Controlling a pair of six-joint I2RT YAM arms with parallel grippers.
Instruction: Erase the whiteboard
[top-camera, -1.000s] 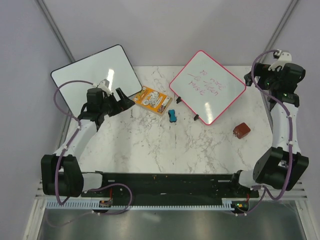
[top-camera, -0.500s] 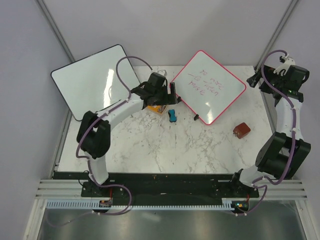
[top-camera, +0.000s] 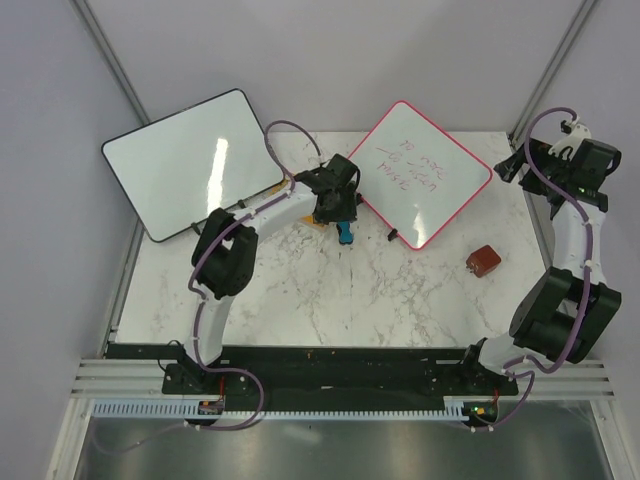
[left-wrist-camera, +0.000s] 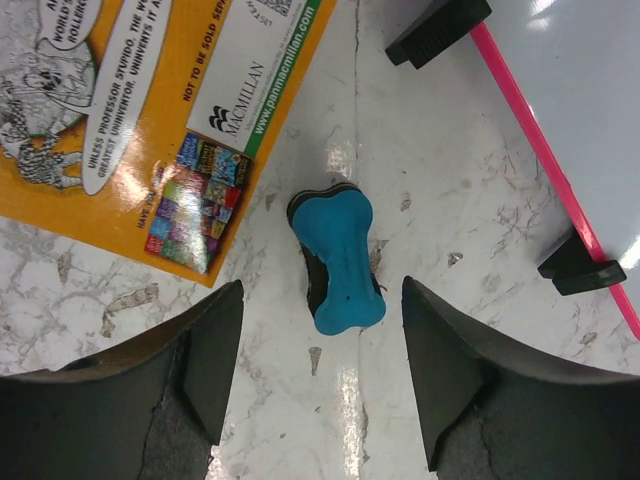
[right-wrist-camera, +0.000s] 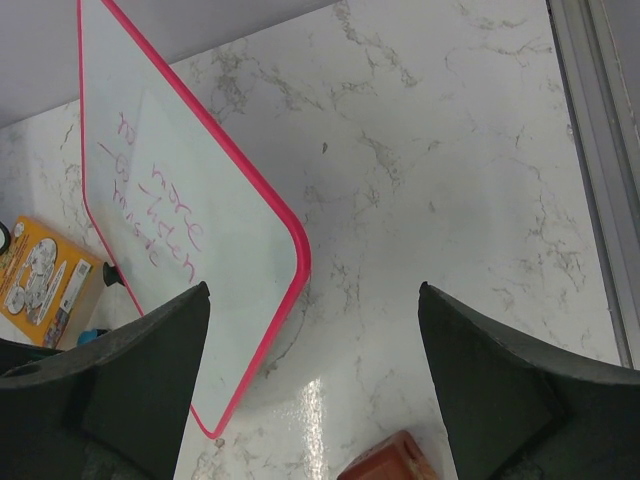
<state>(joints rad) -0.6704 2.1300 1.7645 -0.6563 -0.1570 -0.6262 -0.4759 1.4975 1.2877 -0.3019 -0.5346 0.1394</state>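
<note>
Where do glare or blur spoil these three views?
Top external: a glare streak on the black-framed rectangular whiteboard. Left wrist: sharp; a bright patch on the white marble tabletop below the blue bone-shaped eraser. Right wrist: similar shine beside the pink-framed square whiteboard.

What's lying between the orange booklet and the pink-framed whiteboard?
A blue bone-shaped eraser, touching neither. The left wrist view shows it best, with the open left hand straddling it.

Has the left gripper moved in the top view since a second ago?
Yes. The left gripper swung right, away from the black-framed whiteboard, and now hangs over the blue eraser beside the pink-framed whiteboard.
</note>
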